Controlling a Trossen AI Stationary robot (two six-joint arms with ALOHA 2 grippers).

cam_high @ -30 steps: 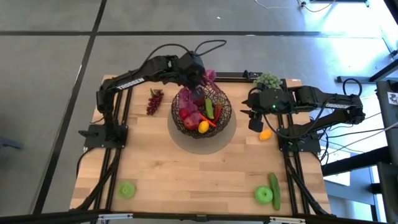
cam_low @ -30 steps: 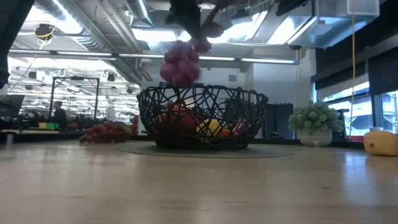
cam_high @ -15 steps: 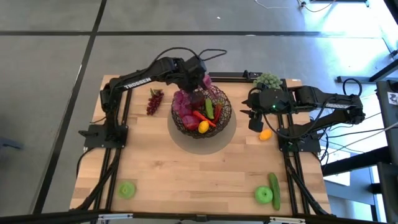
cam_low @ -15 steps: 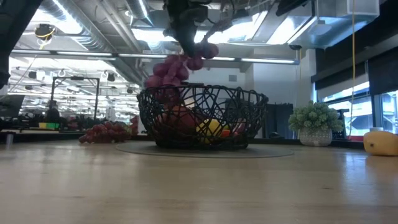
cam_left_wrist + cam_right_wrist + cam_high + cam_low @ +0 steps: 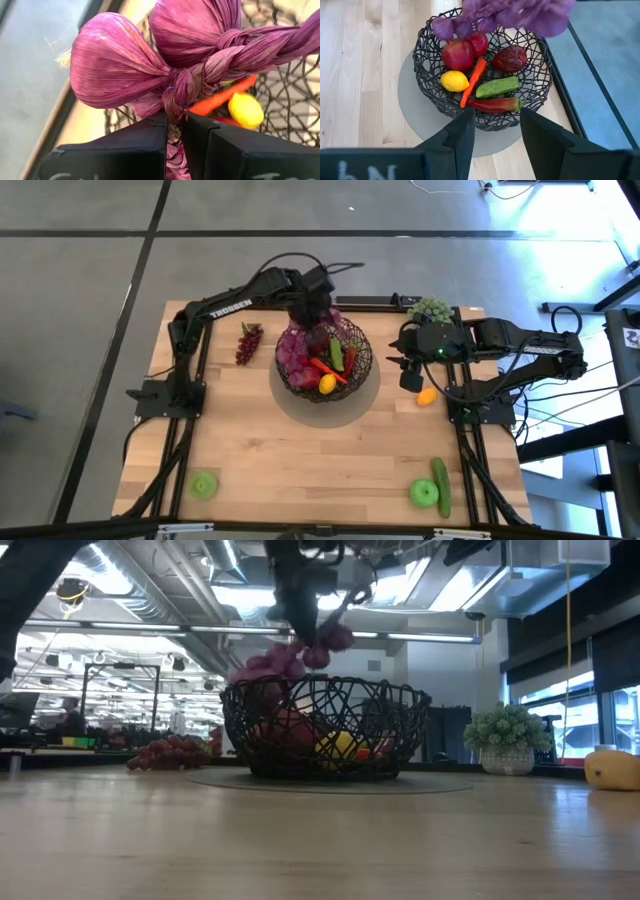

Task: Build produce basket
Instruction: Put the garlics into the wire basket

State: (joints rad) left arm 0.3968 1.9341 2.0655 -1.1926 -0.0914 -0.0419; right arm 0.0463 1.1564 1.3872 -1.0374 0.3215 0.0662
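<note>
the left gripper point(image 5: 173, 131) has lowered its pinched purple onion bunch point(image 5: 297, 345) onto the wire basket point(image 5: 362, 362) rim at 10 o'clock; the right gripper point(image 5: 496, 131) waits spread at 3 o'clock.

Purple onions point(image 5: 150, 65) in left gripper point(image 5: 173, 131)

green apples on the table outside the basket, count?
2: one green apple at the near left corner, another green apple near right, touching a cucumber. None visible inside the basket.

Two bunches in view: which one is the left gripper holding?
The lighter purple bunch over the basket, pinched by the left gripper. The darker bunch lies untouched on the table.
</note>
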